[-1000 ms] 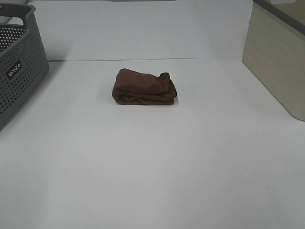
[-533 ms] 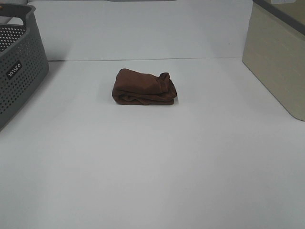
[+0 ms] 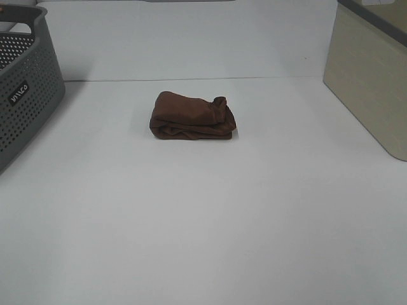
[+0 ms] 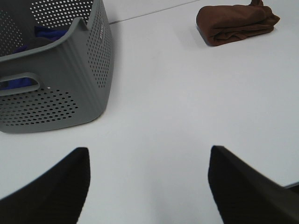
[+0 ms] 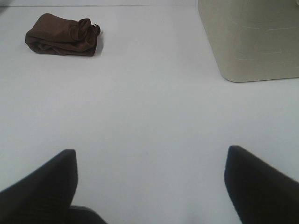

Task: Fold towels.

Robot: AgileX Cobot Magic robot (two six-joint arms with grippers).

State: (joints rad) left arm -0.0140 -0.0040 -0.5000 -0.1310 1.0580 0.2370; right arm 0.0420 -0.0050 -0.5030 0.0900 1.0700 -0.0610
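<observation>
Jaws of both grippers, left (image 4: 147, 186) and right (image 5: 149, 186), stand apart, empty; towel (image 3: 193, 116) looks folded, so neaten gently.

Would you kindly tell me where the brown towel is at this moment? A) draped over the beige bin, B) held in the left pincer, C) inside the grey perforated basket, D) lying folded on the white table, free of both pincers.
D: the towel lies as a folded bundle on the bare table, between the grey basket and the beige bin, with neither pincer near it.
</observation>
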